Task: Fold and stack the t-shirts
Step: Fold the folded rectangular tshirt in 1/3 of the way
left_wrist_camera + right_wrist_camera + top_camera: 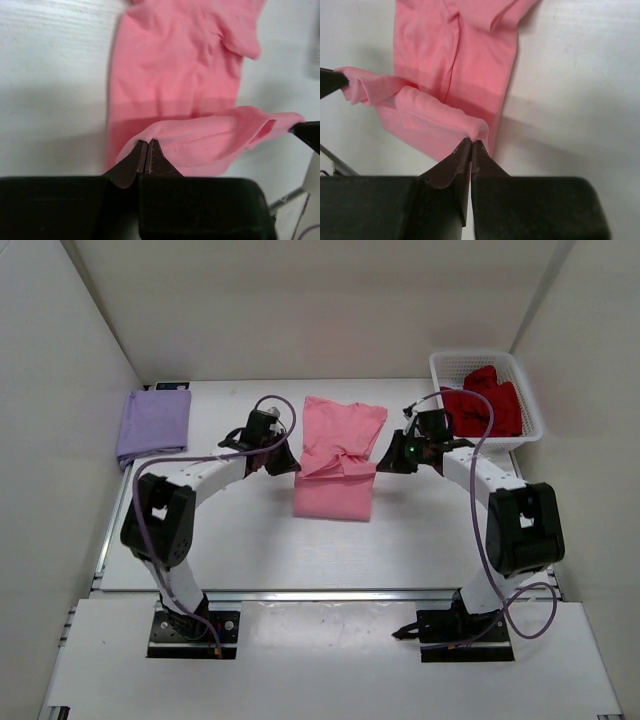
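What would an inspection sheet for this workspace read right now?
Surface: white table, no marks seen.
Job's things: pink t-shirt mid-table, its near edge lifted; lavender t-shirt folded at far left; dark red t-shirt crumpled inside the basket.
Clutter: nothing seen.
Grippers: left pincer and right pincer each shut on the pink t-shirt's edge.
Cables: purple cables loop along both arms.
Surroundings: white walls on three sides.

pink t-shirt (335,490) centre (hem raised) | lavender t-shirt (153,423) folded, left | red t-shirt (505,405) bunched, right
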Tool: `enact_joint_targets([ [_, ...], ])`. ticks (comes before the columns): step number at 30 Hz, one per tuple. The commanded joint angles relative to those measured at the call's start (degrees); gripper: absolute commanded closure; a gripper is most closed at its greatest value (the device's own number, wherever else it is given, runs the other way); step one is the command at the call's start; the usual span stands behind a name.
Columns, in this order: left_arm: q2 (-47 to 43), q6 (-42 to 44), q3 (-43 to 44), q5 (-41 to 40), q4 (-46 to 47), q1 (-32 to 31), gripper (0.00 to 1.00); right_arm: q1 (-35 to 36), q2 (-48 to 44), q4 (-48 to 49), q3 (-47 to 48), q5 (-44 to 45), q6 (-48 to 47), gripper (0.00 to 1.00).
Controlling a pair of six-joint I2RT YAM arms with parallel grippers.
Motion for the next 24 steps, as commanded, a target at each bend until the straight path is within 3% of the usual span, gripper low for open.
enact_joint_targets([
  [1,3.7,3.1,5.1,-3.6,-2.4,1.2,1.00,-2.2,3.9,4.1,4.7,-1.7,-1.7,1.00],
  [6,10.2,3.4,11.0,-4.3,-3.2,2.1,1.00,-3.6,12.5,4.4,10.3,-3.1,-1.4,1.00],
  [10,12.8,3.3,12.9,-3.7,-2.4,2.6,0.90,-3.4,16.7,4.8,13.2,-3.7,-1.4,1.00],
  [13,11.1,3.0,12.6,-2.8,-0.9,3.6,0.76,-2.7,17.0,4.5,14.8,-2.5,-1.2,0.93],
  [16,7.2,2.9,11.3,-1.2,1.1,5.3,0.49,-3.4,14.9,2.8,15.5,-2.2,-1.1,0.74],
  [20,-1.3,2.5,4.6,-2.2,4.1,5.7,0.41,-1.9,6.9,3.6,12.8,1.8,-1.1,0.66],
  [21,-3.7,1.9,2.9,-1.5,5.8,5.5,0.41,-0.6,6.1,4.8,11.8,2.4,-0.8,0.67],
  [23,-7.0,1.8,-3.7,-1.4,7.6,3.7,0.43,1.7,3.9,6.1,8.5,2.0,0.0,0.92],
  [24,-8.8,1.3,-7.1,-1.1,8.6,2.3,0.43,4.0,3.5,7.0,8.0,1.4,-0.4,0.96],
])
